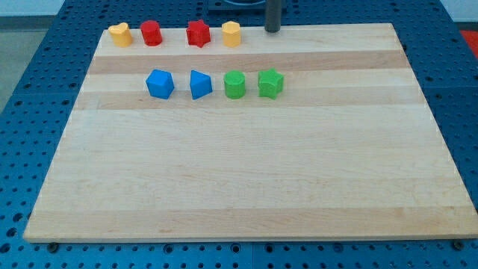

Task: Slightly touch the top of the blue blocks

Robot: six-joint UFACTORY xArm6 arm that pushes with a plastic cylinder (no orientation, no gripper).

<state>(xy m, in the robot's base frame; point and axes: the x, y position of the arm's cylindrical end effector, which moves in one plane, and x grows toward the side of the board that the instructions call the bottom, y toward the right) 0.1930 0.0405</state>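
Two blue blocks side by side: blue cube point(160, 84), blue wedge point(199, 84) narrowing rightward, my tip point(273, 31) well apart.

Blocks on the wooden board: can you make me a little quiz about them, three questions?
1. True or false: my tip touches a blue block.
2. How many green blocks sit in the row with the blue ones?
3. Which block is nearest my tip: A) yellow heart, B) yellow block at the top row's right end, C) blue cube?

Key:
1. False; my tip is at the board's top edge, apart from the blue cube and blue wedge.
2. Two.
3. B.
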